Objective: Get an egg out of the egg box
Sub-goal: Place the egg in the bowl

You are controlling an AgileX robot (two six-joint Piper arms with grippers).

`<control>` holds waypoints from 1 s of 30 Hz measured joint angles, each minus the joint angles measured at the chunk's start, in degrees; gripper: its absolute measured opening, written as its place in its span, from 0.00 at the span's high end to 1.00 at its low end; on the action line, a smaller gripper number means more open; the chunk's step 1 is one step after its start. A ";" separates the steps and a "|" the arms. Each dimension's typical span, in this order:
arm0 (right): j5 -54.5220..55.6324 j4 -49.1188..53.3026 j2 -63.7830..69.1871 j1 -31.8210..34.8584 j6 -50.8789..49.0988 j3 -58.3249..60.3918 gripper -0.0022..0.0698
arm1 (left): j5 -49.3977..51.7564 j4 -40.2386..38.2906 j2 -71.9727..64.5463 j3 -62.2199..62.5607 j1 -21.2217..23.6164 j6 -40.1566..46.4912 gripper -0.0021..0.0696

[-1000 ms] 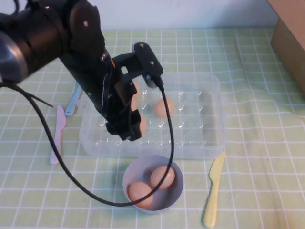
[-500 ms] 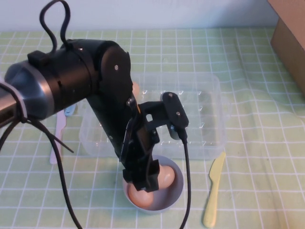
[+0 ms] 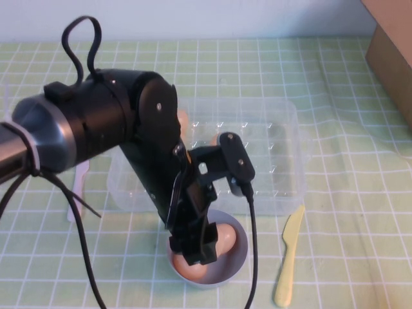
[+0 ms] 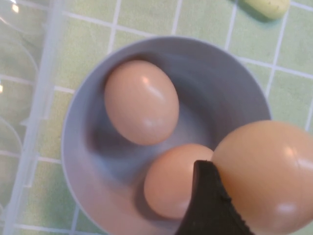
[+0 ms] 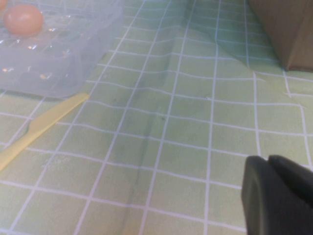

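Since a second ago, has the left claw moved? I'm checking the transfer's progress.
Yes. The left claw, shut on the egg, has come from over the egg box toward the robot and now hangs over the bowl. The right claw sits parked off to the side.

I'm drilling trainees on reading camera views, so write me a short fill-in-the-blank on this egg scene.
1. The left pincer holds an egg above the round ____.
2. Already lying in that bowl are ____ eggs.
3. The yellow knife lies on the robot's ____ side of the bowl.
4. The right pincer hovers above the checked ____.

Missing words: bowl; two; right; tablecloth
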State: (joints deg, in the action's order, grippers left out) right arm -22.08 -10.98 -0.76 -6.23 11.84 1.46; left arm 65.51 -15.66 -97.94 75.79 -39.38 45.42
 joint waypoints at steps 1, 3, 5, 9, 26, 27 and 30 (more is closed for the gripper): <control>0.00 0.00 0.00 0.00 0.00 0.00 0.99 | -0.76 0.00 0.00 -0.73 0.00 0.15 0.45; 0.00 0.00 0.00 0.00 0.00 0.00 0.99 | -2.58 0.00 0.00 -2.28 0.00 0.21 0.45; 0.00 0.00 0.00 0.00 0.00 0.00 0.99 | -4.18 -0.12 0.00 -3.18 0.00 0.21 0.45; 0.00 0.00 0.00 0.00 0.00 0.00 0.99 | -6.35 -2.17 0.00 -3.45 0.00 0.21 0.45; 0.00 0.00 0.00 0.00 0.11 0.00 0.99 | -7.62 -4.77 -3.06 -3.45 0.00 0.21 0.45; 0.00 0.00 0.00 0.00 0.21 0.00 0.99 | -7.62 -4.77 -3.37 -3.45 0.00 0.21 0.45; 0.00 0.00 0.00 0.00 0.21 0.00 0.99 | -7.52 -4.77 -4.08 -3.45 0.00 0.44 0.45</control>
State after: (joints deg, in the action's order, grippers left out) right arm -22.08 -10.98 -0.76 -6.23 12.05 1.46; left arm 57.99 -20.43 -102.02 72.34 -39.38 45.87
